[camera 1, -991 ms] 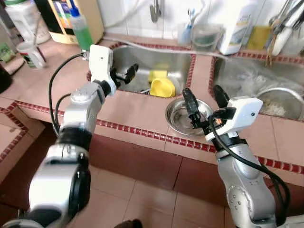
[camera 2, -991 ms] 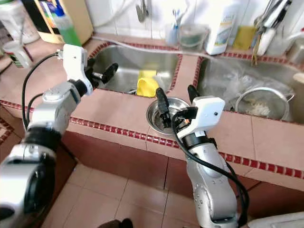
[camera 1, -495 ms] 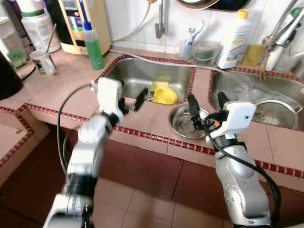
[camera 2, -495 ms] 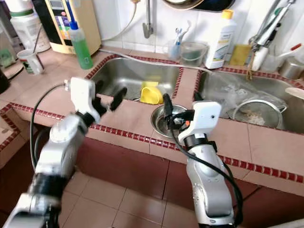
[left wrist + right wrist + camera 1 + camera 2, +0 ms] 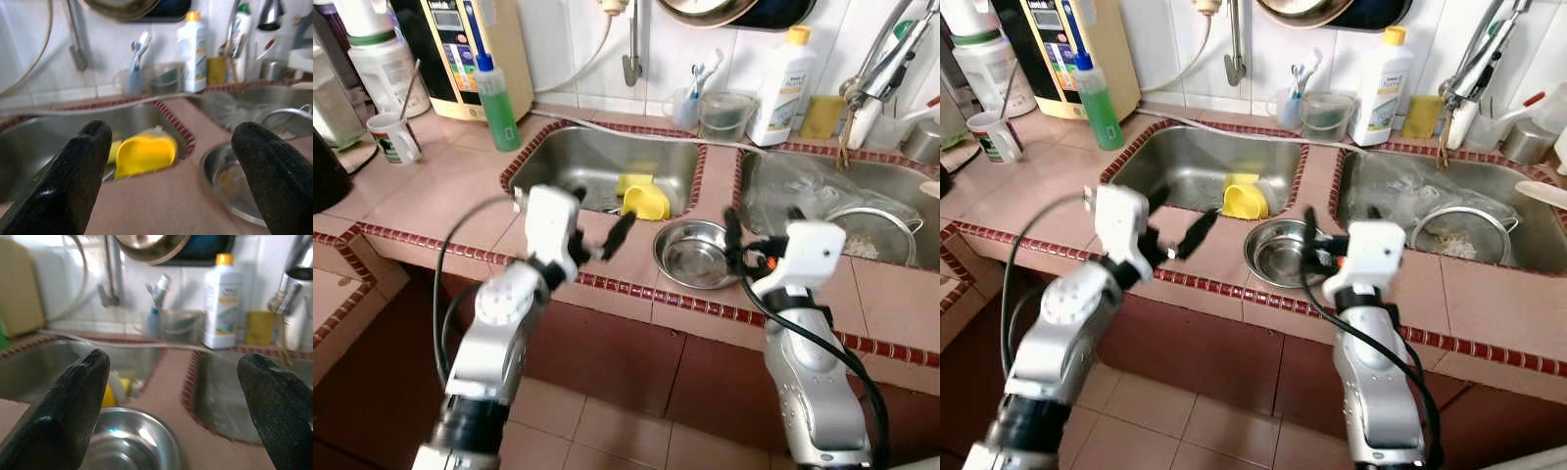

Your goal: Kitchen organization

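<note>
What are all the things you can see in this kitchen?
Steel bowl: one, silver, on the counter between the two sinks.
Yellow cup: one, lying in the left sink.
Strainer: one, metal, in the right sink.
Green bottle: one, blue top, to the left of the left sink.
White bottle: one, yellow cap, by the wall.
Mug: one, white, far left counter.
Left gripper: open, above the counter.
Right gripper: open, beside the bowl.
</note>
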Available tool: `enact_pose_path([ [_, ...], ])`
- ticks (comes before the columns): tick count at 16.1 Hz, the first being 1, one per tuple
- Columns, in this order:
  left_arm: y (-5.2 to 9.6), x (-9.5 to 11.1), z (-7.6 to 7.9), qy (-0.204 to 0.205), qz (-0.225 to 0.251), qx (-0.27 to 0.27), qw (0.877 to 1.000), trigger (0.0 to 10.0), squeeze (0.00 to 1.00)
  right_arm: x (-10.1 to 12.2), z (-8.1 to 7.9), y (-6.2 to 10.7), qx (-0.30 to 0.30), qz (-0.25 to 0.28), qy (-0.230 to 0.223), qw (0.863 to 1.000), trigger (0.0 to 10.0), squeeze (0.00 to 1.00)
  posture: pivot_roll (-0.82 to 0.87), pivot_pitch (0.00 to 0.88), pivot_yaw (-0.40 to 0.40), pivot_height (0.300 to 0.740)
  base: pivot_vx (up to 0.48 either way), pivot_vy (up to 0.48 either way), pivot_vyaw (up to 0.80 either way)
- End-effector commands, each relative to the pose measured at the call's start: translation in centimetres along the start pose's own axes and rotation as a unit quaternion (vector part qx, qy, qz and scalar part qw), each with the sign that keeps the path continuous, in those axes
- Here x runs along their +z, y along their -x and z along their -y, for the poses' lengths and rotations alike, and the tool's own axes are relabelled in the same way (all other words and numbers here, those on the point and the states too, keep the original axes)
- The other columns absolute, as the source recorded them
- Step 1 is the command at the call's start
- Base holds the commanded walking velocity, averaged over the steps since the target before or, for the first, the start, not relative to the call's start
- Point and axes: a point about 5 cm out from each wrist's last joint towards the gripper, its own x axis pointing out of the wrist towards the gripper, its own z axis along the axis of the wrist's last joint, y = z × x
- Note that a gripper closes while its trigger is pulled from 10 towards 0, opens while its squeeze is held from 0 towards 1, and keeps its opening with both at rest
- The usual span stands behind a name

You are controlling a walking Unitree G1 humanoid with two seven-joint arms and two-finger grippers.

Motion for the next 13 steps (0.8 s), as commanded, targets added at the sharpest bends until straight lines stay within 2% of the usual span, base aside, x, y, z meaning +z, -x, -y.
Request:
enact_pose_path([
  [1,0.4,-0.5,-0.2,-0.003,-0.010,0.009,1.000,10.0,0.00,-0.3,0.1,0.1,-0.006,0.000,0.006,1.000,10.0,0.00,-0.16,0.000,0.061,0.740,0.000,0.000,0.00],
  [2,0.9,-1.6,-0.3,-0.027,-0.026,0.020,0.999,10.0,0.00,-0.8,0.1,0.4,-0.005,-0.002,0.017,1.000,10.0,0.00,-0.17,0.000,0.058,0.740,0.000,0.000,0.00],
  [4,2.1,-3.5,-0.8,-0.037,-0.053,0.049,0.997,10.0,0.00,-2.2,0.0,1.2,0.002,-0.008,0.051,0.999,10.0,0.00,-0.17,0.000,0.050,0.740,0.000,0.000,0.00],
  [6,2.4,-3.8,-1.2,-0.043,-0.055,0.070,0.995,10.0,0.00,-2.9,0.1,1.7,-0.003,-0.011,0.058,0.998,10.0,0.00,-0.16,0.000,0.045,0.740,0.000,0.000,0.00],
  [8,2.8,-4.6,-1.7,-0.077,-0.055,0.108,0.990,10.0,0.00,-4.0,0.1,2.5,-0.002,-0.015,0.074,0.997,10.0,0.00,-0.17,0.000,0.043,0.740,0.000,0.000,0.00],
  [10,2.9,-4.9,-1.4,-0.067,-0.059,0.093,0.992,10.0,0.00,-4.3,0.1,2.8,-0.003,-0.018,0.076,0.997,10.0,0.00,-0.17,0.000,0.043,0.740,0.000,0.000,0.00],
  [13,3.2,-5.3,-0.2,-0.078,-0.062,0.073,0.992,10.0,0.00,-4.9,0.5,3.1,-0.015,-0.022,0.080,0.996,10.0,0.00,-0.17,0.000,0.040,0.740,0.000,0.000,0.00],
])
